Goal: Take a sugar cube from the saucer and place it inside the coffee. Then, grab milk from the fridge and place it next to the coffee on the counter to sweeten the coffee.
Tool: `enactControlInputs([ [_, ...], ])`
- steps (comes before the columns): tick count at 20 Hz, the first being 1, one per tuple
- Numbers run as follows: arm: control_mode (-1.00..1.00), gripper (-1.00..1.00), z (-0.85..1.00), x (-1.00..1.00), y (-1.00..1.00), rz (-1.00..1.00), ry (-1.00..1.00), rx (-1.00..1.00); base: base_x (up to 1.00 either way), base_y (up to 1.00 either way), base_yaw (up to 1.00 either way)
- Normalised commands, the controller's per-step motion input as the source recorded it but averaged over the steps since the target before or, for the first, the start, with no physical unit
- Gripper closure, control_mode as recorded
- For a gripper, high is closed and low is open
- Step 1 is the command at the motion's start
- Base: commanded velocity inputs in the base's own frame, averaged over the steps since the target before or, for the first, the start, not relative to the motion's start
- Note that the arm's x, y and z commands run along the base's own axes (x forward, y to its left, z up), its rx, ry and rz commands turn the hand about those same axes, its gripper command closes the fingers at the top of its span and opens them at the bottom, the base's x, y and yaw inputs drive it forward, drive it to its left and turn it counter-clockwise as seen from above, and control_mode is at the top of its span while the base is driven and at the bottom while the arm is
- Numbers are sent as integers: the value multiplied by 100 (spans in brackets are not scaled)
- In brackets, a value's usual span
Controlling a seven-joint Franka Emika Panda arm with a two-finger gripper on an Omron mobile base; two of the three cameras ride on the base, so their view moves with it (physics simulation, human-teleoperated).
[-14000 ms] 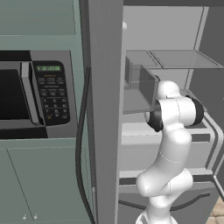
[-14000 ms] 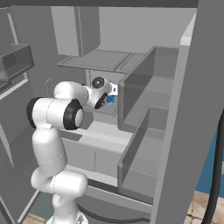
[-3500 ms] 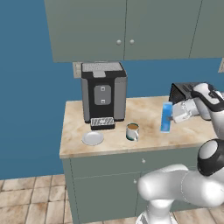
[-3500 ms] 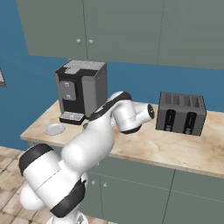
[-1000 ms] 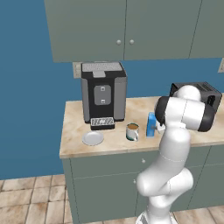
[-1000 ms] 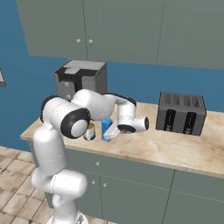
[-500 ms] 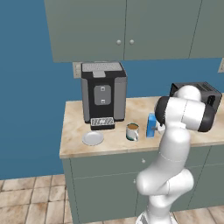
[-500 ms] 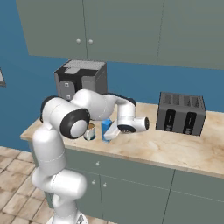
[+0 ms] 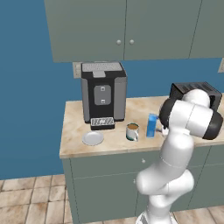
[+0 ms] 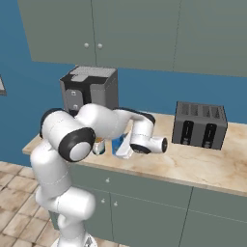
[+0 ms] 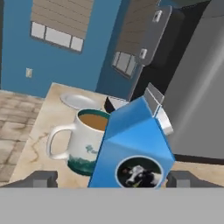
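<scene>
Milk (image 9: 152,125) is sitting by the coffee (image 9: 132,131) near the counter's (image 9: 131,142) front edge, jaws spreading wide around it, so everything's looking basically done.

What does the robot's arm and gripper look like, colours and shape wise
The arm is glossy white, built of rounded tubular segments with dark black bands at the joints. The gripper ends in two small dark grey blocky fingertips. No cables or markings show.
</scene>
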Motion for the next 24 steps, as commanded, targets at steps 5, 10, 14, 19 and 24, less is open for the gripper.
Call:
enactControlInputs([
  [5,-100,-100,38,-47,-19,-6,-37,0,0,0,0],
  [10,-100,-100,51,-51,-18,-9,-42,-1,0,0,0],
  [14,-100,-100,62,-40,-7,-6,-46,-6,0,0,0],
  [19,-100,-100,79,-65,50,14,-72,-34,0,0,0],
  [24,-100,-100,63,-63,86,21,-82,-52,0,0,0],
])
